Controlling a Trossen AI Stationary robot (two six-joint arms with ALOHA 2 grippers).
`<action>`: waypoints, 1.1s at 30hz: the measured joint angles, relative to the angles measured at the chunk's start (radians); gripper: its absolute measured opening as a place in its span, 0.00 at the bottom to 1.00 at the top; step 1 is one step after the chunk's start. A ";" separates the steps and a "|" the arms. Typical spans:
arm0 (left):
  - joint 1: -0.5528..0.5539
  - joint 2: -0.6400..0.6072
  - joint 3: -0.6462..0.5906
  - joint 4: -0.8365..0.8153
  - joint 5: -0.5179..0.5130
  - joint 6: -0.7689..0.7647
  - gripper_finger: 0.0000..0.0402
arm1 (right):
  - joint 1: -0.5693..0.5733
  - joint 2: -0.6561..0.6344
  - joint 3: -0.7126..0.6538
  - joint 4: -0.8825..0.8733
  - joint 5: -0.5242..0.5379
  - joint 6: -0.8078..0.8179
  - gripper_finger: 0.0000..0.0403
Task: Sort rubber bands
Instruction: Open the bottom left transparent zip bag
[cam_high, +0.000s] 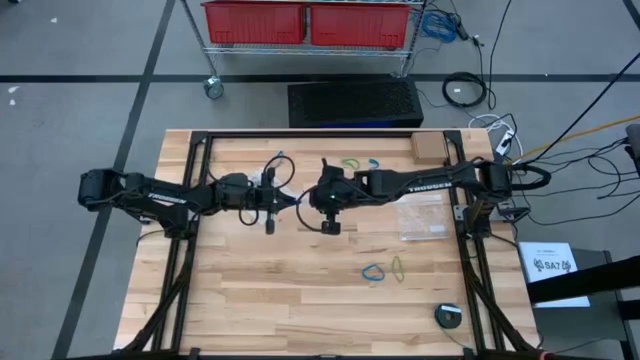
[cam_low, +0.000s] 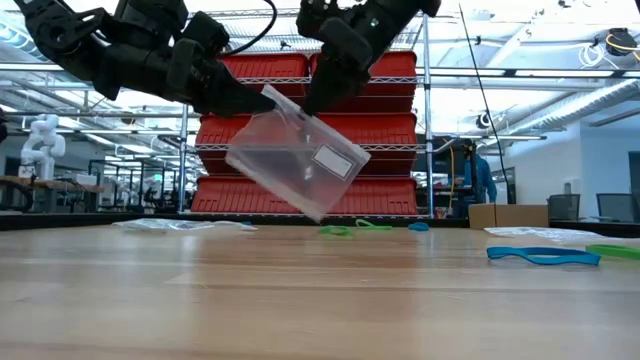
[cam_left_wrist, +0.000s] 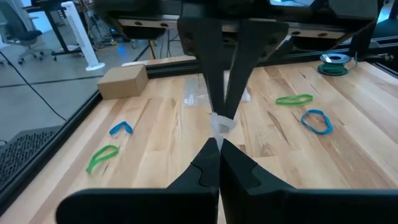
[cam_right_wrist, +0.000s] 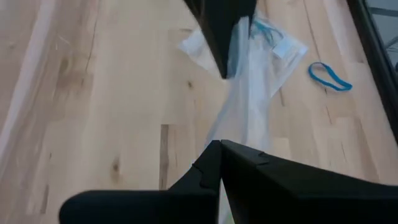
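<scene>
Hanging in the air over the middle of the wooden table (cam_high: 260, 290), a clear plastic bag (cam_low: 295, 160) is pinched at its top edge by both grippers. The left gripper (cam_high: 293, 199) is pressed together on one side of the bag's top. The right gripper (cam_high: 306, 200) is pressed together on the other side, and the two tips nearly touch. The bag tilts, and its bottom corner is just above the wood.

The near half of the table is mostly bare, so there is lots of room there. A blue rubber band (cam_high: 373, 272) and a green rubber band (cam_high: 397, 267) lie side by side toward the near right part. More rubber bands (cam_high: 360, 162), green and blue, lie by the far edge. A cardboard box (cam_high: 428, 148) sits at the far right corner. More clear bags (cam_high: 422, 218) lie flat near the right edge. A small round spool (cam_high: 449, 316) sits at the near right corner.

The right arm has white letters that look like "TROSSEN". The bag has a white label (cam_low: 330, 160), but its words are too small to read.

Only the low view shows the bag's full shape. The high view shows the bag only faintly.
</scene>
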 joint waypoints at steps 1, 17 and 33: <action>0.000 0.000 0.000 0.000 0.000 0.000 0.00 | 0.000 0.002 0.000 0.015 0.001 0.012 0.00; 0.000 0.000 0.000 -0.004 0.000 -0.003 0.00 | -0.028 0.115 0.000 0.066 -0.022 0.043 0.03; 0.000 0.000 0.000 -0.052 0.000 -0.007 0.00 | 0.007 0.039 -0.332 0.647 0.023 0.110 0.00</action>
